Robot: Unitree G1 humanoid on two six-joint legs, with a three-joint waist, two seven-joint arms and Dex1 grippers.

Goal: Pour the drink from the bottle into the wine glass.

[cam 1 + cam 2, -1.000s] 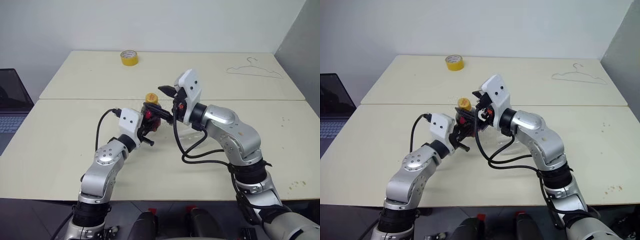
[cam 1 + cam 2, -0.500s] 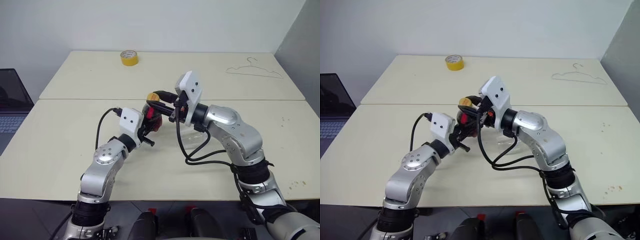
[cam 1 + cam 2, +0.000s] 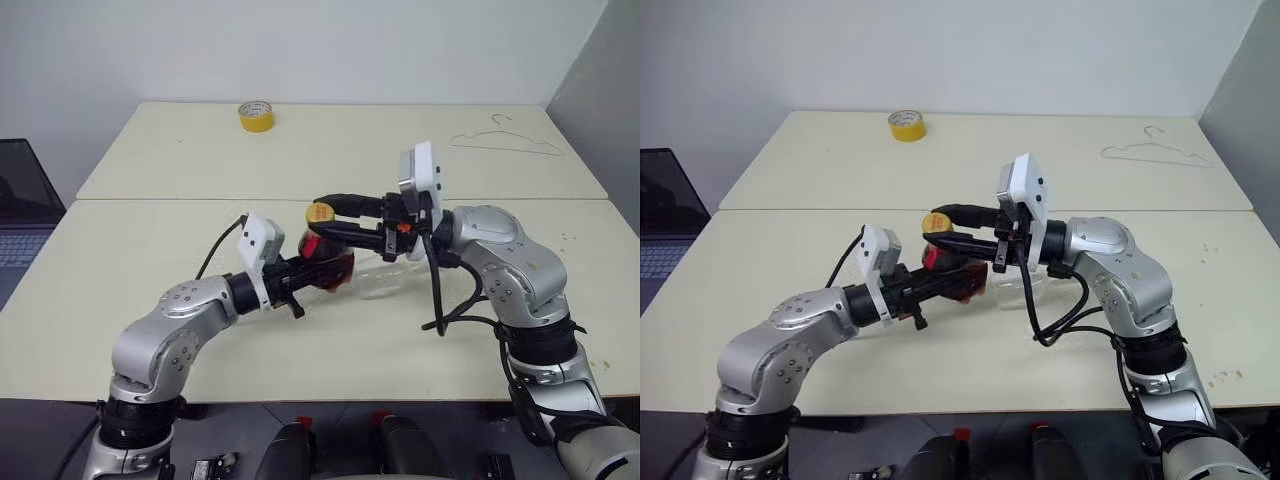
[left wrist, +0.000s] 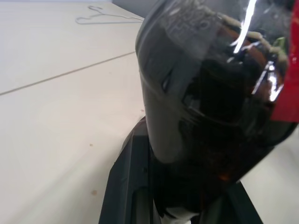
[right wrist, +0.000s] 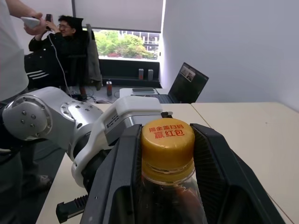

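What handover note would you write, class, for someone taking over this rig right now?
Left gripper: shut on the bottle, held off the table and tilted.
Right gripper: fingers clamped either side of the yellow cap, which is on the bottle.
Drink: all in the bottle.
Wine glass: on the table just to the right of the bottle, under the right gripper; looks empty, though how it sits is hard to tell.
Done: bottle picked up, cap gripped.
Left: unscrew cap, pour into glass.
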